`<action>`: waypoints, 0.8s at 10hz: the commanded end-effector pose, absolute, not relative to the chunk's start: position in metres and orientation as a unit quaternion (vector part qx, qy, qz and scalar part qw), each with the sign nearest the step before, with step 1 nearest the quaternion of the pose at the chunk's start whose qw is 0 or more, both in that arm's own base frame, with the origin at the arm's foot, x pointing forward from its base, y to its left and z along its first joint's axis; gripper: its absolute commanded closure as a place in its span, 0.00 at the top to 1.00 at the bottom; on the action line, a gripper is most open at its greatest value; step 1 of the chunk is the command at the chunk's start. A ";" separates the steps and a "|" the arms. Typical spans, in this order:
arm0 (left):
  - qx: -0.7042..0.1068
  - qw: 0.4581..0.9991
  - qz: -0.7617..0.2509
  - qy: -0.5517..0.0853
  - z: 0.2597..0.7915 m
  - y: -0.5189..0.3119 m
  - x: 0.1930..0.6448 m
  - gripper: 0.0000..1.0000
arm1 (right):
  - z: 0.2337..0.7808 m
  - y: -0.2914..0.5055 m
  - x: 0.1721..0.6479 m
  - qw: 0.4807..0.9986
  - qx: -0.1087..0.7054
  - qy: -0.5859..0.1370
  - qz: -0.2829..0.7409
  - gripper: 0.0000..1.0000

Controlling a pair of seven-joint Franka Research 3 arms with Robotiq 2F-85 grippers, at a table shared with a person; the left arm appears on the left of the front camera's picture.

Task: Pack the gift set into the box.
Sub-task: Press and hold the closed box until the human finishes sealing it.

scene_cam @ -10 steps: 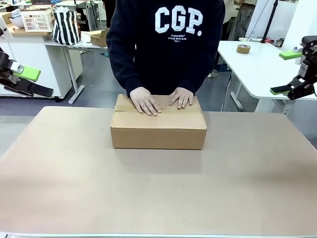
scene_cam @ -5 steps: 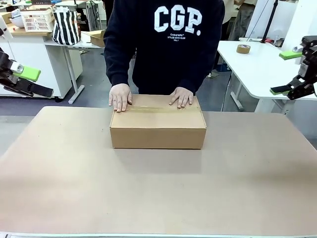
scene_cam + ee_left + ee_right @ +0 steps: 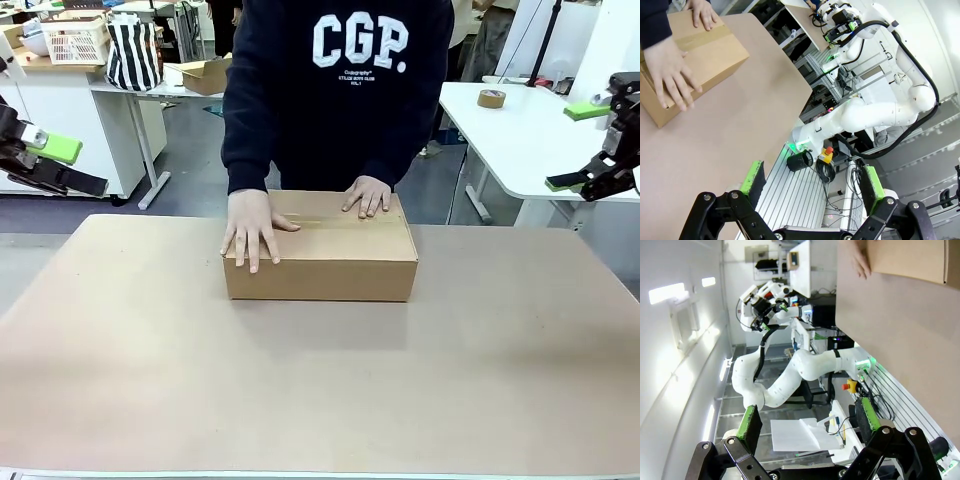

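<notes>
Brown-covered table (image 3: 320, 400) runs across the front view, with white desks and workshop clutter behind it.

Box (image 3: 330, 275): closed, flaps down. It stands on the table toward 12 o'clock from the table's middle, near the far edge. A tape strip (image 3: 325, 217) runs along the top seam from 9 to 3 o'clock.

A person (image 3: 335, 90) in a dark sweatshirt stands at the far edge, directly behind the box. The right hand (image 3: 252, 228) lies flat on the box top at its 9 o'clock end, fingertips reaching over the near edge. The left hand (image 3: 368, 196) rests on the top toward 1 o'clock, by the far edge. The left wrist view also shows both hands on the box.

Left gripper (image 3: 62, 165): at 9 o'clock in the front view, raised beyond the table's side, jaws spread wide, well apart from the box.

Right gripper (image 3: 578, 146): at 3 o'clock, also beyond the table's side, jaws spread wide, well apart from the box.

Background: a tape roll (image 3: 490, 98) lies on a white desk (image 3: 520, 140) at 2 o'clock. A small open carton (image 3: 205, 75) sits on another desk at 11 o'clock.
</notes>
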State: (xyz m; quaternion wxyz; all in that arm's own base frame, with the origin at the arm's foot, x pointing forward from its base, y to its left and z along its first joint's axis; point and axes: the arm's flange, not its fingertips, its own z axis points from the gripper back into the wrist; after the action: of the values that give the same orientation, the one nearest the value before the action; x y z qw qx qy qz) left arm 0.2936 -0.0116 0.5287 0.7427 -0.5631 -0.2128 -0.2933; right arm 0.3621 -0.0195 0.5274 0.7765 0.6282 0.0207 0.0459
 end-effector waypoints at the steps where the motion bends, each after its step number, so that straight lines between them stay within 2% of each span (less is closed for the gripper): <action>1: -0.570 0.732 -0.298 -0.222 0.529 -0.013 0.295 1.00 | 0.531 -0.019 0.363 0.770 0.636 0.019 0.048 1.00; 8: -0.570 0.732 -0.298 -0.222 0.529 -0.013 0.295 1.00 | 0.531 -0.019 0.363 0.770 0.636 0.019 0.048 1.00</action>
State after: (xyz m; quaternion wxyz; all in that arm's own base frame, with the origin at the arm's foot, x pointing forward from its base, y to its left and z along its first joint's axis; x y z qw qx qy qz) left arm 0.2936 -0.0116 0.5287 0.7425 -0.5629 -0.2132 -0.2938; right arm 0.3621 -0.0195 0.5274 0.7765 0.6282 0.0206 0.0459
